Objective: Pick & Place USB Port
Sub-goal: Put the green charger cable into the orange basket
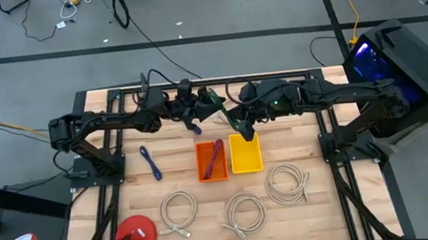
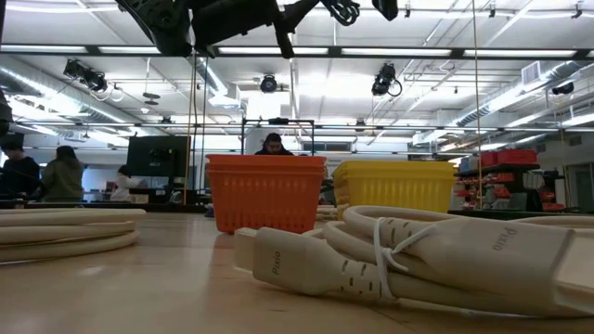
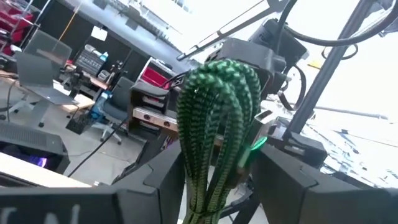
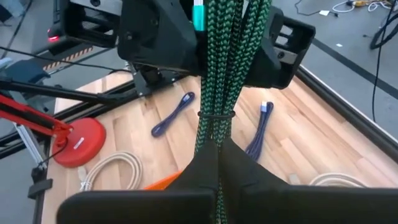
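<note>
Above the back of a wooden table (image 1: 126, 203), two dark grippers meeting over a bundled green braided cable (image 1: 214, 102). Left gripper (image 3: 217, 186) spread fairly wide around the cable's looped end, fingers (image 3: 155, 180) flanking the strands on either side; firm contact hard to confirm. Right gripper (image 4: 217, 155) pinched fully closed on the same bundle, just below a thin tie wrapped around it. Bundle held in the air, near an orange bin (image 1: 211, 161) and a yellow bin (image 1: 245, 153) standing side by side. A purple cable (image 1: 215, 157) lying inside the orange bin, another blue-purple cable (image 1: 151, 162) loose on the table left of it. Three coiled white cables (image 1: 245, 213) nearer the front edge. Cable connectors visible in the wrist views; from table height, both grippers cut off by the top edge, one white cable filling the foreground.
</note>
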